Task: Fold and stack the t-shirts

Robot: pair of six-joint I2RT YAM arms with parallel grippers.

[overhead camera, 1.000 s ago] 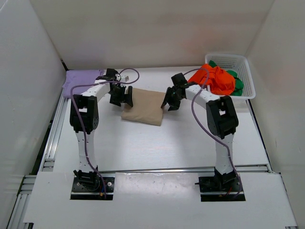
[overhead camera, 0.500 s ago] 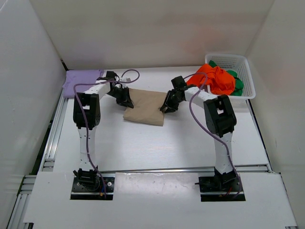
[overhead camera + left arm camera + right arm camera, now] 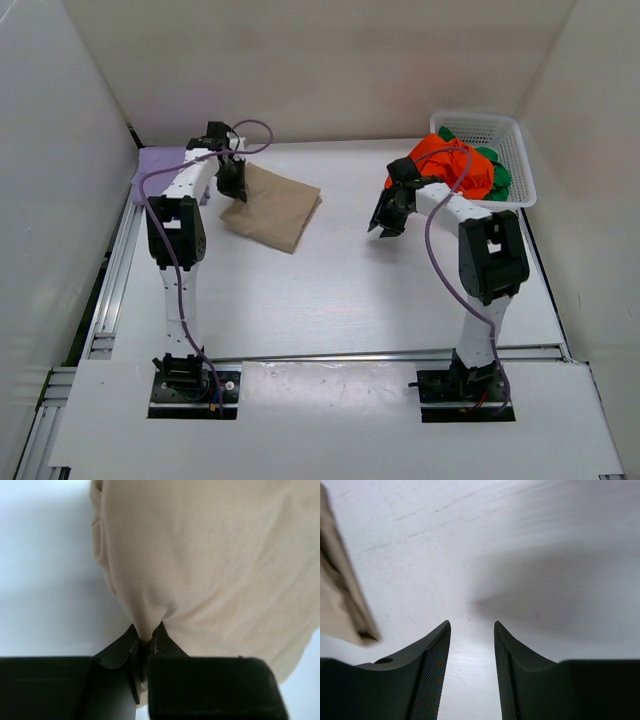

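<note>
Bright, even light falls from overhead on my white desk [image 3: 330, 290], leaving only faint, soft shadows; the top view is sharp. My right wrist view is smeared: the beige t-shirt [image 3: 340, 595] blurs at the left edge, and a diffuse grey shadow lies beyond my right gripper [image 3: 471, 624]. Near my left gripper [image 3: 146, 637] the close cloth is slightly soft.

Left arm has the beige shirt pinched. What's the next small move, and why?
Probably carry the beige shirt left onto the purple shirt. The left fingers are shut on its edge, the purple one lies flat just beyond, and the right fingers are open over bare table.
</note>
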